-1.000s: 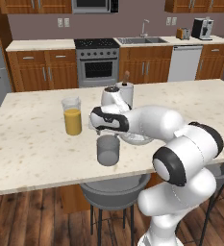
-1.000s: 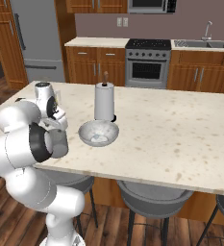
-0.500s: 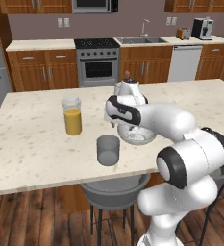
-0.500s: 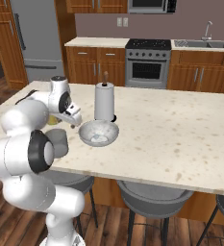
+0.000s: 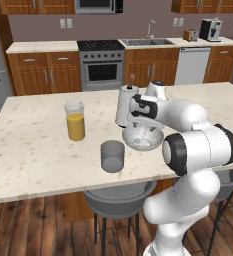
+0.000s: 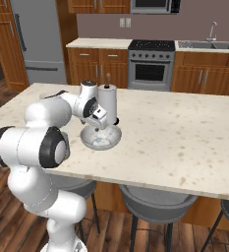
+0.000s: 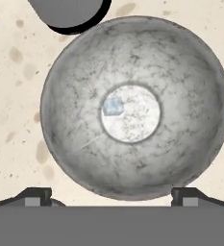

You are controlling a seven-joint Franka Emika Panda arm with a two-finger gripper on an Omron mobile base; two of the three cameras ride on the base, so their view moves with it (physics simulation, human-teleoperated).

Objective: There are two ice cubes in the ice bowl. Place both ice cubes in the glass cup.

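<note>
One ice cube showing in the ice bowl, gripper hanging open over it

The gripper (image 7: 111, 194), jaws spread wide and grasping nothing, is looking down into the ice bowl (image 7: 180, 62), where one ice cube (image 7: 113, 106) is lying on the flat bottom; judging by that, one cube is left to move. The glass cup (image 5: 112, 156) is standing nearby, the paper towel roll (image 5: 125, 106) crowding the bowl's far rim.

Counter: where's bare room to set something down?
Bare counter runs wide right of the ice bowl, and left of the juice glass. Crowded: the paper towel roll, ice bowl and glass cup cluster, the open gripper over the bowl.
</note>
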